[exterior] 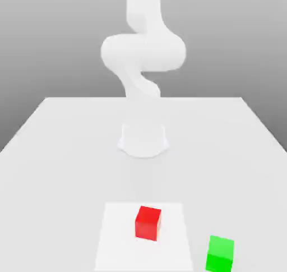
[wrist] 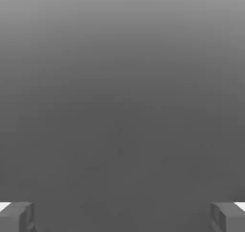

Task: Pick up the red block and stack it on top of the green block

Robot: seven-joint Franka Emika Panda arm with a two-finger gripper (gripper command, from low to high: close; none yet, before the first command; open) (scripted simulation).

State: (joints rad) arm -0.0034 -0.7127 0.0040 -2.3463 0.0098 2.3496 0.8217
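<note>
Claw point(wrist: 122, 217) spread wide, nothing between fingertips point(wrist: 28, 217). Next outward, white arm point(exterior: 143, 52) rising from base point(exterior: 143, 141) on pale counter point(exterior: 61, 170). On white square point(exterior: 117, 248), red block point(exterior: 148, 223); off square, toward exterior view's right and nearer camera, green block point(exterior: 220, 254), apart from red block.

simulated scene, plain table point(exterior: 67, 170), robot arm point(exterior: 143, 52)

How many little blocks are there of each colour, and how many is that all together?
Red block: 1
Green block: 1
Total: 2
</note>
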